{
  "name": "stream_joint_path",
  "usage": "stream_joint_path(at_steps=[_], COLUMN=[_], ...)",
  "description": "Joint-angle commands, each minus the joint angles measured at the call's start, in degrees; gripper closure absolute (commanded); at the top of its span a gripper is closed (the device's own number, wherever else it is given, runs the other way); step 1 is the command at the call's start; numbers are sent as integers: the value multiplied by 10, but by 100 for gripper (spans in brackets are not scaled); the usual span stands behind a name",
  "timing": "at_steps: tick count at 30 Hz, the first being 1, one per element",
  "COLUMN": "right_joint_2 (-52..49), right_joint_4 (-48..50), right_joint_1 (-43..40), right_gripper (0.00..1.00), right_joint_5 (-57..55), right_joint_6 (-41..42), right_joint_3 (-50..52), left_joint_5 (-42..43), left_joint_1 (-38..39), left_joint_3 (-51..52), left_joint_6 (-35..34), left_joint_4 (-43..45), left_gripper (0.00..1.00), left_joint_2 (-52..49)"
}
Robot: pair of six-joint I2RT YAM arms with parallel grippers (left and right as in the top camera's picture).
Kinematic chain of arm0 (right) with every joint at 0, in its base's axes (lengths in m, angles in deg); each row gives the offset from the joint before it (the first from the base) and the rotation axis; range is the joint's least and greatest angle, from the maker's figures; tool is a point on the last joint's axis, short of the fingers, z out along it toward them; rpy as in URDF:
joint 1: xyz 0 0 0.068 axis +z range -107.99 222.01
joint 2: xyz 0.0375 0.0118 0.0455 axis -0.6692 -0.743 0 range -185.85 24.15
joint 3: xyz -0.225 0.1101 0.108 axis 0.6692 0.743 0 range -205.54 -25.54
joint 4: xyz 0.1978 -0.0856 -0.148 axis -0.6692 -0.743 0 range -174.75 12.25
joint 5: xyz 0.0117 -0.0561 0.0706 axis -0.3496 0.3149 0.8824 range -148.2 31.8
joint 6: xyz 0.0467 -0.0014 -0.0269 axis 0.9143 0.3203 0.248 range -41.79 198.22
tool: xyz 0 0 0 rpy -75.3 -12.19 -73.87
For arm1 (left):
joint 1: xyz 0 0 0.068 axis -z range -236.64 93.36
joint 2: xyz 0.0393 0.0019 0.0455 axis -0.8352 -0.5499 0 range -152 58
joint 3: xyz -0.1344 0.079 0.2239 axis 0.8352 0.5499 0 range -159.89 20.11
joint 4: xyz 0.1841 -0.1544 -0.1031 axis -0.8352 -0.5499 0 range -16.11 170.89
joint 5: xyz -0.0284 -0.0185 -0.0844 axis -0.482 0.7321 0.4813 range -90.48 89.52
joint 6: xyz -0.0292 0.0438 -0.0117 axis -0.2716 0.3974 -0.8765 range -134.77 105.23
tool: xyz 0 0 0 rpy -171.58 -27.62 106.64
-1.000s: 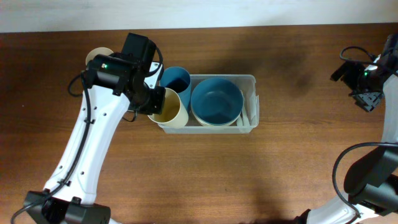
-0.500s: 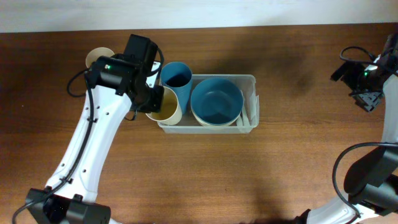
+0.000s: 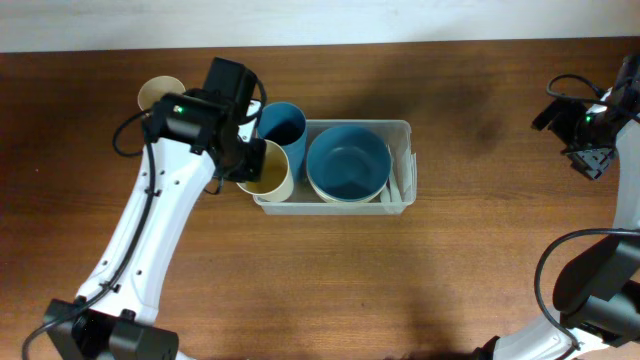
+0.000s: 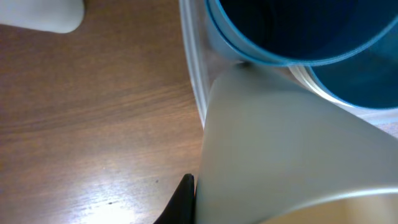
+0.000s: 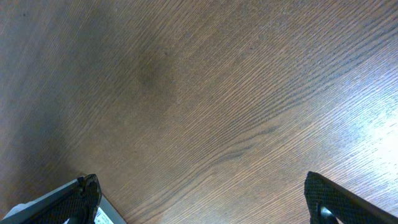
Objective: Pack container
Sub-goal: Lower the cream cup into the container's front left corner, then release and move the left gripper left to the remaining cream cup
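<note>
Left pincer (image 3: 243,158): jaws drawn together, clamped on the wall of the cream cup (image 3: 268,172). In the wrist view the cup fills the frame against one black fingertip (image 4: 184,198).

Cup leans left at the left end of the container (image 3: 400,124), just beside the blue cup (image 3: 283,124) and the blue bowl (image 3: 348,162). Container lies mid-tabletop (image 3: 450,260), long side across the view.

Step in hand, by my reading: seating the cream cup in the tub. Next move calls for letting go and lifting straight up, without dragging the cup or tipping the blue one.

Another cream cup (image 3: 158,93) stands on the tabletop behind the left arm, probably next to go in.

Right pincer (image 5: 202,196): jaws wide apart, nothing between them, over bare wood far right.

Against a second ago: cream cup sits in about the same place. Right arm unchanged.
</note>
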Motion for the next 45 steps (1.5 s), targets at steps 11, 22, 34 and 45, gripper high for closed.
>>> stream_joint_path(at_steps=[11,22,34,45], right_joint_2=[-1,-1,-1,-1], right_joint_4=[0,0,0,0], right_joint_1=[-3,-3,-3,-3], right_gripper=[1,1,1,1], right_joint_5=[-5,-5,-5,-5], right_joint_6=[-1,-1,-1,-1], right_joint_3=[-2,-2,-2,-2], left_joint_5=[2,2,-10,-118], left_joint_1=[23,23,-23,-135], left_joint_3=[39,39,-7,-9], left_joint_6=[-3,-3,-16,-16], left_joint_4=[38,43,52,148], left_gripper=[74,64,58,48], left_joint_2=[-2,-2,54,27])
